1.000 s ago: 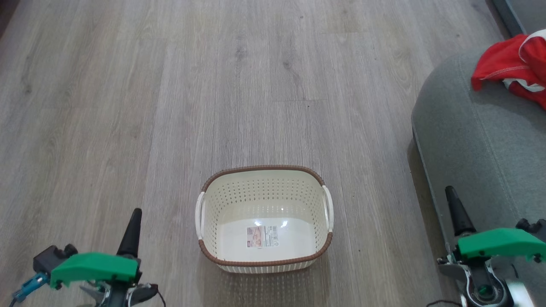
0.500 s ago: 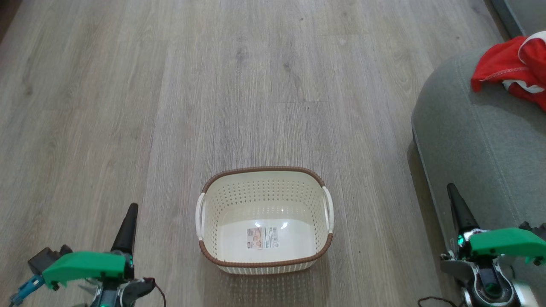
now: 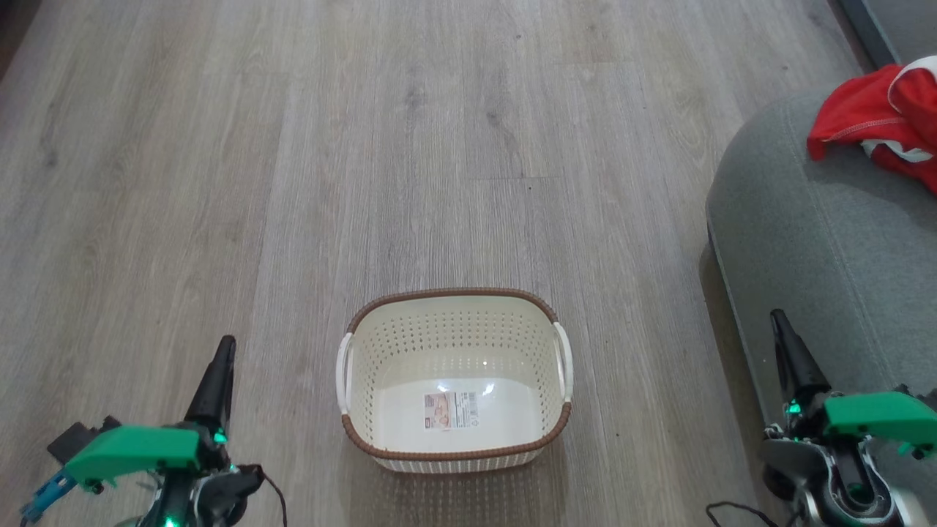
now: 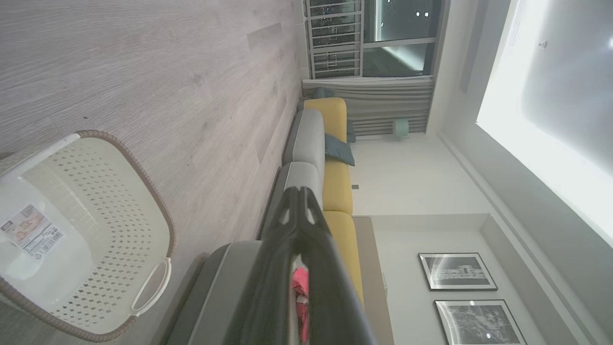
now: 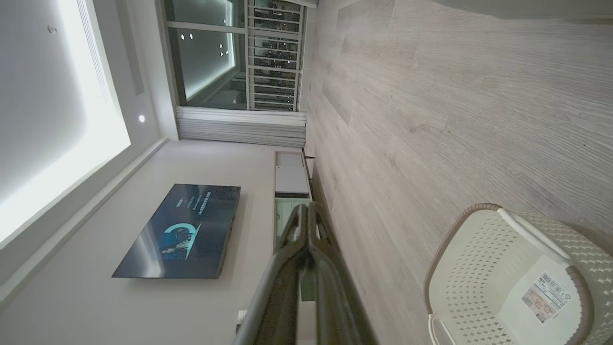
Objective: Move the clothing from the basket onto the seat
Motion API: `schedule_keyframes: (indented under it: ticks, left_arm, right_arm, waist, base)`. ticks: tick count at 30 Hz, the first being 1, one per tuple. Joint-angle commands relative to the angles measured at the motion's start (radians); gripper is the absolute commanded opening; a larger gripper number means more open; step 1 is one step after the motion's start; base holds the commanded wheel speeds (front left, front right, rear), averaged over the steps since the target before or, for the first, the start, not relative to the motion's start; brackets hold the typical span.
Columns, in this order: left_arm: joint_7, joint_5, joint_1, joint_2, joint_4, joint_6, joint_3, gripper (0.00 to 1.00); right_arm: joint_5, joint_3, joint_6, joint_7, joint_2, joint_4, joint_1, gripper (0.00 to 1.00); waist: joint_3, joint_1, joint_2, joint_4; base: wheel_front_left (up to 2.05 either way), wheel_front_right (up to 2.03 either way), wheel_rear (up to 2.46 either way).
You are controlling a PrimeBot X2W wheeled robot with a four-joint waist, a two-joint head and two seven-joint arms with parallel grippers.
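1. The basket [image 3: 450, 293] was seen standing upright on the wooden floor [image 3: 293, 146], low in the middle of the head view, between the 2 grippers.
2. Its label sticker [image 3: 449, 409] was shown in full on the pale bottom, and the perforated walls were exposed all round.
3. The clothing [image 3: 875, 117] was found bunched on the seat [image 3: 805, 241] at the far right of the head view, well apart from the basket. Its red fabric and white trim were cut off by the picture's edge.
4. The seat was set to the right of the basket, near it but not touching.
5. The left gripper [image 3: 225, 350] was held at the lower left above the floor, apart from the basket. In the left wrist view its 2 fingers were pressed together at the tips, clamped on nothing.
6. The right gripper [image 3: 777, 322] was seen at the lower right against the seat's near edge. In the right wrist view its 2 fingers were likewise closed tip to tip.
7. In the left wrist view a sliver of the red clothing was glimpsed between the fingers' lower parts.
8. A wall screen [image 5: 182, 230] and 2 framed pictures [image 4: 457, 271] were shown in the wrist views.
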Motion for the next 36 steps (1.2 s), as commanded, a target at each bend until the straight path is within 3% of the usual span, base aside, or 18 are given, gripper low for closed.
schedule_keyframes:
  ticks: [1, 5, 36]
  left_arm:
    - [0.009, -0.027, -0.049, 0.007, -0.036, -0.008, 0.040, 0.00]
    - [0.018, -0.062, -0.050, 0.007, -0.039, -0.010, 0.043, 0.00]
    - [0.018, -0.062, -0.050, 0.007, -0.039, -0.010, 0.043, 0.00]
  right_arm:
    - [0.030, 0.015, 0.000, 0.013, 0.000, -0.041, -0.038, 0.00]
    - [0.070, 0.012, 0.000, 0.022, 0.001, -0.045, -0.038, 0.00]
    - [0.070, 0.012, 0.000, 0.022, 0.001, -0.045, -0.038, 0.00]
  waist:
    - [0.000, 0.0000, 0.0000, 0.000]
    - [-0.002, 0.0000, 0.0000, 0.000]
    - [-0.002, 0.0000, 0.0000, 0.000]
  base:
    - [0.00, 0.00, 0.00]
    - [0.00, 0.00, 0.00]
    - [0.00, 0.00, 0.00]
